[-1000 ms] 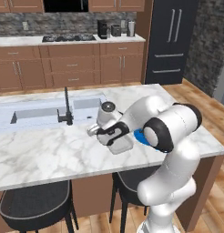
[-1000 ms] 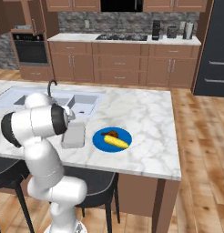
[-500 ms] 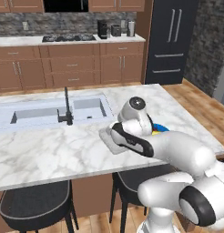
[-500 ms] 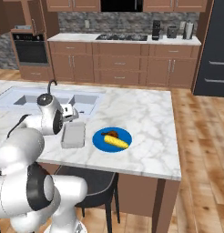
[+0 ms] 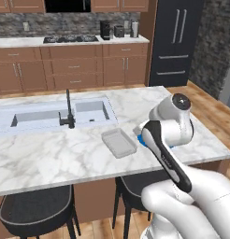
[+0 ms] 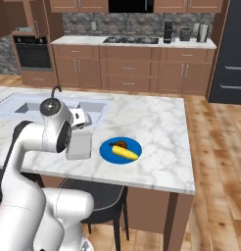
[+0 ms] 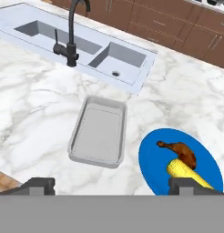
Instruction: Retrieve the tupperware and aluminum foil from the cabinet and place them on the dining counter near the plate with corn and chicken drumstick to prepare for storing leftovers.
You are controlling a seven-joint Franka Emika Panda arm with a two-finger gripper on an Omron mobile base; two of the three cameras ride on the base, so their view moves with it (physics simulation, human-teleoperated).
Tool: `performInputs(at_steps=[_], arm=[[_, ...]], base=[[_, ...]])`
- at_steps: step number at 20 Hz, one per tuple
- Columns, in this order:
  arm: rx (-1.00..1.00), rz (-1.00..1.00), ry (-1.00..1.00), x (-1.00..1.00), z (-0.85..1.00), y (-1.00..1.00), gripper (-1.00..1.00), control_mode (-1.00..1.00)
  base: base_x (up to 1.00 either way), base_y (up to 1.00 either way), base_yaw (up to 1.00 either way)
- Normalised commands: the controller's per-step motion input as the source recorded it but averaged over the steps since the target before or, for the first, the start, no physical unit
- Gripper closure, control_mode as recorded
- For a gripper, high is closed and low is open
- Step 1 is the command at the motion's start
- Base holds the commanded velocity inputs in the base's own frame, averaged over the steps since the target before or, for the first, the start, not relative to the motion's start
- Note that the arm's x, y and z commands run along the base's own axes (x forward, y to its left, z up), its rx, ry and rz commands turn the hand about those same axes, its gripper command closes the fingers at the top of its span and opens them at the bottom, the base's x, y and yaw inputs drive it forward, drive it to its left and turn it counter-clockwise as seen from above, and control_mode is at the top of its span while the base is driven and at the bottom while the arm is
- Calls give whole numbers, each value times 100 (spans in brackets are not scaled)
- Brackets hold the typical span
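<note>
The tupperware (image 7: 98, 131), a shallow pale grey tray, lies flat on the marble dining counter (image 7: 32, 113), between the sink and the blue plate (image 7: 152, 157). The plate holds a yellow corn cob (image 7: 186, 173) and a brown chicken drumstick (image 7: 180, 152). My gripper (image 7: 113, 185) hangs open above the counter's near edge, looking down on the tray, with nothing between its fingers. From the right base the tupperware (image 6: 79, 145) sits just left of the plate (image 6: 120, 149). From the left base my arm covers most of the plate beside the tupperware (image 5: 119, 143). The aluminum foil is out of view.
An inset sink (image 5: 37, 116) with a black faucet (image 5: 68, 107) lies behind the tray. Two dark stools (image 5: 35, 210) stand under the counter's near edge. Brown cabinets with small appliances (image 6: 183, 34) and a dark fridge (image 5: 175, 42) line the back wall.
The arm has swung up and back from over the tray, and the hand now stands higher. The tray lies still on the counter beside the plate. The jaws stay open.
</note>
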Motion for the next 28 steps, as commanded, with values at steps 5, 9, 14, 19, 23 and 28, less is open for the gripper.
performInputs(at_steps=[5, 9, 14, 19, 23, 28], arm=[[0, 0, 7, -68, 100, -39, -100, -100], [-5, 0, 9, -99, 98, -14, -100, -100], [-11, 0, 2, -100, 59, 0, -100, -100], [-7, 0, 0, -60, -2, 2, -100, 100], [0, 0, 0, 0, 0, 0, -100, 100], [0, 0, 0, 0, 0, 0, -100, 100]], base=[[0, 0, 0], [0, 0, 0], [0, 0, 0], [-40, 11, 1], [-99, 76, 18], [-41, 100, 28]])
